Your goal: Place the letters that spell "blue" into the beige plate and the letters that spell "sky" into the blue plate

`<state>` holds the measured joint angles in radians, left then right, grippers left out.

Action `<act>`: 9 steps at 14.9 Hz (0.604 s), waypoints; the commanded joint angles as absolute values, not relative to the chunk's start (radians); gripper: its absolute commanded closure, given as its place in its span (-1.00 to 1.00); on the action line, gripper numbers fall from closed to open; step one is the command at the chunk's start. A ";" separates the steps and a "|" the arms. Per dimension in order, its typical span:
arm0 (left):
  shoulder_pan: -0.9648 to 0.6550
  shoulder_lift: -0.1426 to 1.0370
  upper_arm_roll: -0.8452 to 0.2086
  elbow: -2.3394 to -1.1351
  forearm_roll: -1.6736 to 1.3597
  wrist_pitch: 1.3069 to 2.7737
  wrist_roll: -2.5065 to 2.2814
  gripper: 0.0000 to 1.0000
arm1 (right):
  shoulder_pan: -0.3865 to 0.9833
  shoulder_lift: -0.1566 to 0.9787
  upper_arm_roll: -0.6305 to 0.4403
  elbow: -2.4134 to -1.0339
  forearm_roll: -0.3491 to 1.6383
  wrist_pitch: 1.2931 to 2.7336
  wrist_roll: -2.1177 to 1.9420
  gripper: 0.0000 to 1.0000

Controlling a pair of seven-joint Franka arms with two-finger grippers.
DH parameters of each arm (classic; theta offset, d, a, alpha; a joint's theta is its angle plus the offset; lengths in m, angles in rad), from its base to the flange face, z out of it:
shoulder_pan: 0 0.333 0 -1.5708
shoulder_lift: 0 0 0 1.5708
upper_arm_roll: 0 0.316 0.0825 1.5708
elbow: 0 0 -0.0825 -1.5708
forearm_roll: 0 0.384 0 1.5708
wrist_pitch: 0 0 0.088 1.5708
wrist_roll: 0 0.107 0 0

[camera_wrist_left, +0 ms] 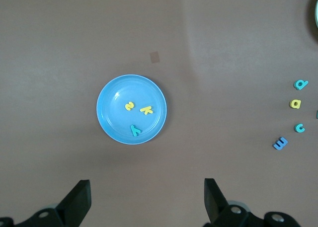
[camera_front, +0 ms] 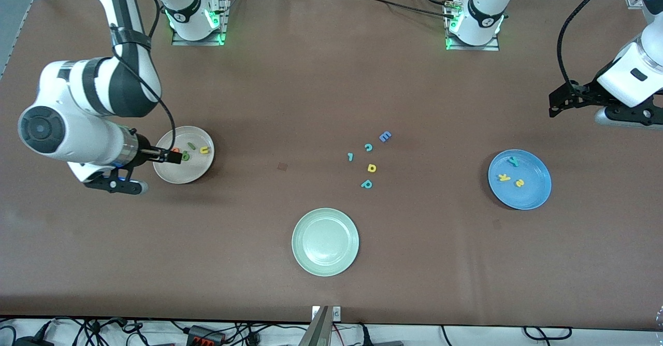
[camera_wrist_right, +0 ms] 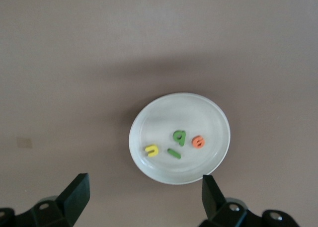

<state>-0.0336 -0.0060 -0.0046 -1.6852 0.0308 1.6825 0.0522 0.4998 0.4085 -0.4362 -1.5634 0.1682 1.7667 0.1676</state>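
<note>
The beige plate point(camera_front: 192, 173) point(camera_wrist_right: 149, 117) holds four letters: dark green b point(camera_front: 185, 155) point(camera_wrist_right: 180, 137), green l point(camera_front: 191, 145) point(camera_wrist_right: 174, 153), yellow u point(camera_front: 205, 150) point(camera_wrist_right: 152, 150) and orange e point(camera_wrist_right: 198, 142). My right gripper point(camera_front: 175, 155) point(camera_wrist_right: 144, 194) hangs open and empty above that plate's rim. The blue plate point(camera_front: 534, 191) point(camera_wrist_left: 107, 113) holds yellow s point(camera_front: 519, 182) point(camera_wrist_left: 129, 106), yellow k point(camera_front: 503, 177) point(camera_wrist_left: 146, 109) and teal y point(camera_front: 513, 161) point(camera_wrist_left: 135, 130). My left gripper point(camera_front: 555, 103) point(camera_wrist_left: 146, 199) is high over bare table at the left arm's end, open and empty.
Loose letters lie mid-table: a blue m point(camera_front: 385, 137), teal c point(camera_front: 368, 147), a small teal hooked letter point(camera_front: 350, 156), yellow a point(camera_front: 371, 168) and teal p point(camera_front: 366, 184). A pale green plate point(camera_front: 325, 263) sits nearer the front camera.
</note>
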 commanded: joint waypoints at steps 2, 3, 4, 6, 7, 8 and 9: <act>-0.041 0.002 0.000 -1.654 0.011 1.645 0.057 -1.00 | 0.440 0.394 -0.420 -1.467 0.172 1.732 0.066 -1.00; -0.041 0.002 0.000 -1.646 0.011 1.628 0.060 -1.00 | 0.399 0.365 -0.405 -1.441 0.172 1.730 0.057 -1.00; -0.041 0.003 0.000 -1.638 0.011 1.614 0.061 -1.00 | 0.365 0.357 -0.378 -1.413 0.163 1.721 0.057 -1.00; -0.043 0.003 -0.008 -1.637 0.011 1.611 0.063 -1.00 | 0.277 0.306 -0.281 -1.394 0.120 1.668 0.058 -1.00; -0.041 0.003 -0.011 -1.637 0.011 1.611 0.063 -1.00 | 0.223 0.278 -0.229 -1.391 0.083 1.661 0.057 -1.00; -0.041 0.003 -0.011 -1.637 0.011 1.611 0.063 -1.00 | 0.181 0.247 -0.185 -1.387 0.046 1.660 0.057 -1.00; -0.041 0.003 -0.011 -1.637 0.011 1.609 0.061 -1.00 | 0.138 0.218 -0.154 -1.387 0.026 1.654 0.055 -1.00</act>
<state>-0.0391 -0.0060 -0.0112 -1.6648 0.0308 1.6345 0.0528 0.2315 0.2868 -0.2476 -1.3837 0.0758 1.6803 0.0653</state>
